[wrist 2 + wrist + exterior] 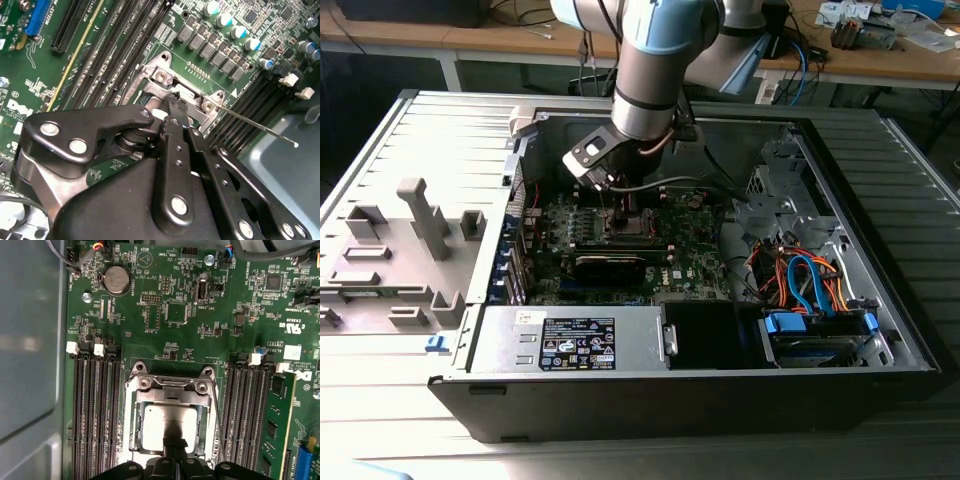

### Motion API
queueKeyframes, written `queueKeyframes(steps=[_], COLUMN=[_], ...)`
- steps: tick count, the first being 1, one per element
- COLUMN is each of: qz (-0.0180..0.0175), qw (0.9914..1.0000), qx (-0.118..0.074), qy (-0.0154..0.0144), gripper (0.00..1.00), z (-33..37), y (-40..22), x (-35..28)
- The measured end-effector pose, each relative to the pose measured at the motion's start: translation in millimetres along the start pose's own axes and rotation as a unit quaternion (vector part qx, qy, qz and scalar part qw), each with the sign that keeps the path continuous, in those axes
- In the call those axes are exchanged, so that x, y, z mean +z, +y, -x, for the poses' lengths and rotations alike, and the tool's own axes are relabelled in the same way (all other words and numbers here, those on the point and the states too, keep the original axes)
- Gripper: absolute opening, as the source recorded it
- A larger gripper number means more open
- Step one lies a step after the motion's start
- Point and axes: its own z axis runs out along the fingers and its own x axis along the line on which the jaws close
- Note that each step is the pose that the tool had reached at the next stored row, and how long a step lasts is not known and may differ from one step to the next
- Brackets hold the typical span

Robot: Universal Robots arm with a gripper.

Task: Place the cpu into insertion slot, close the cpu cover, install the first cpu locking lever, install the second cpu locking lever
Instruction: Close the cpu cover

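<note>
The cpu [167, 421], a dull silver square, lies in the insertion slot [131, 405] on the green board. The cpu cover [170, 396], a metal frame with a square window, is folded down flat around it. My gripper [172, 447] reaches over the cpu's near edge, its black fingers [176, 107] drawn together into one narrow tip that touches the cover's edge [192, 97]. One thin wire locking lever [260, 128] sticks out free from the socket corner. In the exterior view the gripper [625, 205] hangs inside the open computer case over the slot [625, 228].
Long black memory slots [97, 410] flank the socket on both sides, and a memory card [277, 415] stands in one. A coin battery [116, 280] and the grey case wall [30, 340] are close. The power supply [580, 340] and cable bundle [800, 280] fill only part of the case.
</note>
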Motion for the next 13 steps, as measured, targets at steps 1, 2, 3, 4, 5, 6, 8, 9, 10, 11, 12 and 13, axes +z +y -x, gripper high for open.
queueKeyframes(steps=[1,2,3,4,5,6,8,9,10,11,12,13], qz=[-0.0001,-0.0002,-0.0001,-0.0001,-0.0002,-0.0002,0.0007,-0.0001,-0.0002,-0.0007,-0.0011,-0.0012], qw=[1.0,1.0,1.0,1.0,1.0,1.0,1.0,1.0,1.0,1.0,1.0,1.0], qx=[0.0,0.0,0.0,0.0,0.0,0.0,0.0,0.0,0.0,0.0,0.0,0.0], qy=[-0.0002,-0.0003,-0.0002,-0.0002,-0.0006,-0.0007,0.0004,-0.0005,-0.0003,-0.0002,-0.0002,-0.0003], gripper=[0.11,0.11,0.11,0.11,0.11,0.11,0.11,0.11,0.11,0.11,0.11,0.11], z=[0.1,0.1,0.1,0.0,0.0,0.0,-0.3,0.0,0.0,0.1,0.2,0.2], y=[0.0,0.0,0.0,0.1,0.1,0.2,0.1,-0.5,0.2,1.2,1.7,1.7], x=[0.7,0.8,1.2,1.8,2.1,2.1,-0.4,-5.9,-6.5,-6.6,-6.7,-6.8])
